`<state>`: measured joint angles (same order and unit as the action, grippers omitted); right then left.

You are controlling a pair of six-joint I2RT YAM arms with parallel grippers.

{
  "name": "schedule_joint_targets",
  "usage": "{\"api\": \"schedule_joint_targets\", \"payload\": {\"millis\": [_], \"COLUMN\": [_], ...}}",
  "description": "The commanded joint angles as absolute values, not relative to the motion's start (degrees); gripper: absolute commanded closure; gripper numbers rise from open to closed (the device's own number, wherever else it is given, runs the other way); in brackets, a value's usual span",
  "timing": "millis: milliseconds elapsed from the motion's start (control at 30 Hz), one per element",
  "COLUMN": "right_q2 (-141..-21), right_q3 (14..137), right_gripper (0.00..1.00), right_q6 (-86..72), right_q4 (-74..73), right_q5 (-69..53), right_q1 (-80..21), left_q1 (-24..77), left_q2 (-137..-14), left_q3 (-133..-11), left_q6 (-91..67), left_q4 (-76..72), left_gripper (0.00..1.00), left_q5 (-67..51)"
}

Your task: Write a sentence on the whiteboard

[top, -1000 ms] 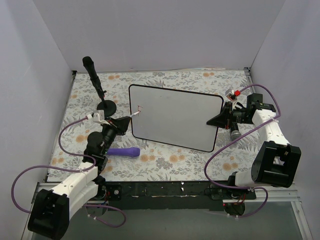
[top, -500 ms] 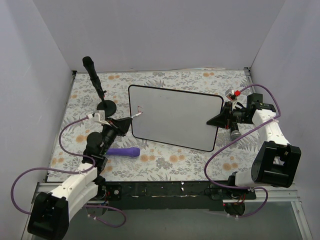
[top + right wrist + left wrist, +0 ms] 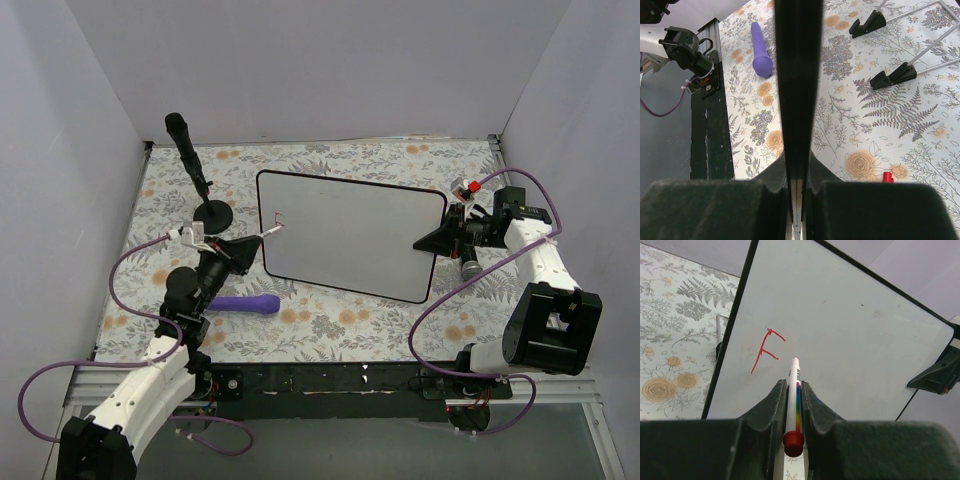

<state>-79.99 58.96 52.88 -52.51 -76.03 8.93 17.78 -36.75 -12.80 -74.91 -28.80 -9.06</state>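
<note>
The whiteboard point(image 3: 350, 235) stands propped in the middle of the table. Of the sentence only a red letter "F" point(image 3: 766, 350) shows, near its left edge, and small in the top view point(image 3: 278, 218). My left gripper point(image 3: 243, 247) is shut on a white marker point(image 3: 793, 390) with a rainbow stripe and red end; its tip sits just right of the "F", at or just off the board. My right gripper point(image 3: 436, 240) is shut on the whiteboard's right edge point(image 3: 796, 90), seen edge-on between the fingers.
A black microphone on a round stand point(image 3: 198, 175) stands left of the board. A purple cylinder point(image 3: 247, 304) lies on the floral cloth below the left gripper. A red cap point(image 3: 887, 176) lies on the cloth near the right gripper. Black board feet point(image 3: 867, 24) show behind.
The left arm has shifted slightly left and down at its base; the marker tip stays near the "F". The right arm and the board have not moved.
</note>
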Motion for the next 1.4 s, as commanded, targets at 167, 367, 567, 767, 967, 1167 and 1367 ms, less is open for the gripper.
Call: {"api": "schedule_joint_targets", "payload": {"millis": [167,367,567,767,967,1167,1367], "right_q2": [-79.01,-79.19,-79.10,-79.45,-79.63,-79.54,-79.63], "right_q3": [59.77,59.59,59.59,59.59,59.68,59.85,59.85], "right_gripper": [0.99,0.99,0.99,0.99,0.99,0.99,0.99], "right_q6": [54.32,54.23,54.40,54.58,54.67,55.20,55.11], "right_q4": [-51.59,-51.50,-51.50,-51.59,-51.59,-52.12,-51.94], "right_q5": [-74.00,-74.00,-74.09,-74.27,-74.18,-74.27,-74.27], "right_q1": [8.70,8.61,8.70,8.61,8.61,8.61,8.61], "left_q1": [17.58,17.67,17.67,17.67,18.63,19.51,20.57], "left_q2": [-34.19,-32.08,-32.08,-34.53,-38.32,-41.21,-43.77], "left_q3": [-14.94,-13.71,-12.30,-12.65,-13.53,-15.12,-15.56], "left_q6": [-75.58,-76.64,-77.34,-77.26,-76.03,-75.24,-74.88], "left_q4": [-22.33,-21.36,-21.44,-23.81,-25.92,-27.59,-29.79], "left_gripper": [1.00,1.00,1.00,1.00,1.00,1.00,1.00], "left_q5": [-11.25,-11.78,-12.22,-13.09,-12.92,-12.66,-11.52]}}
